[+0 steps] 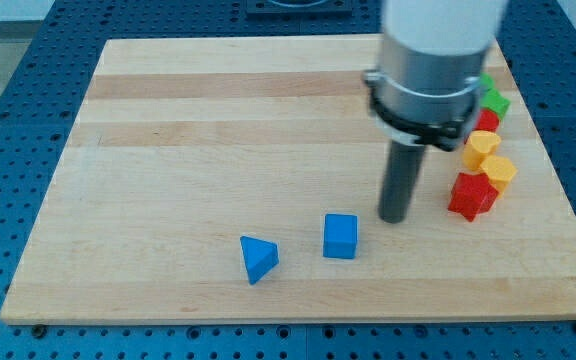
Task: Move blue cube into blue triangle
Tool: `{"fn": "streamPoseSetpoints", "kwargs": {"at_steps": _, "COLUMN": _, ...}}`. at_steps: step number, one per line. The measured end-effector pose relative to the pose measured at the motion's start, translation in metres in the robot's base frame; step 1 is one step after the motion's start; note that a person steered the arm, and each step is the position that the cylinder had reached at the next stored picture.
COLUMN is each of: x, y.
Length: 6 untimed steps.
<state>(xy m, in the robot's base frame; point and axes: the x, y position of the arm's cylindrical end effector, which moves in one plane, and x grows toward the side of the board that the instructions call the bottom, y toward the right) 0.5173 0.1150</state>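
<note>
A blue cube (340,237) sits on the wooden board (188,130) near the view's bottom middle. A blue triangle (258,258) lies a short way to its left and slightly lower, with a gap between them. My tip (394,218) is down at the board, just right of the blue cube and a little higher in the view, apart from it.
At the view's right, a red block (471,195) sits close to the right of my tip. Above it are two yellow blocks (498,171) (481,147), another red block (488,119) and a green block (494,102), partly hidden by the arm.
</note>
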Motion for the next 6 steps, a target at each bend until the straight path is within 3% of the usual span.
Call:
{"fn": "streamPoseSetpoints", "kwargs": {"at_steps": 1, "x": 0.029, "y": 0.015}}
{"fn": "streamPoseSetpoints", "kwargs": {"at_steps": 2, "x": 0.037, "y": -0.009}}
{"fn": "streamPoseSetpoints", "kwargs": {"at_steps": 4, "x": 0.011, "y": -0.104}}
{"fn": "streamPoseSetpoints", "kwargs": {"at_steps": 5, "x": 0.01, "y": -0.121}}
{"fn": "streamPoseSetpoints", "kwargs": {"at_steps": 6, "x": 0.004, "y": -0.1}}
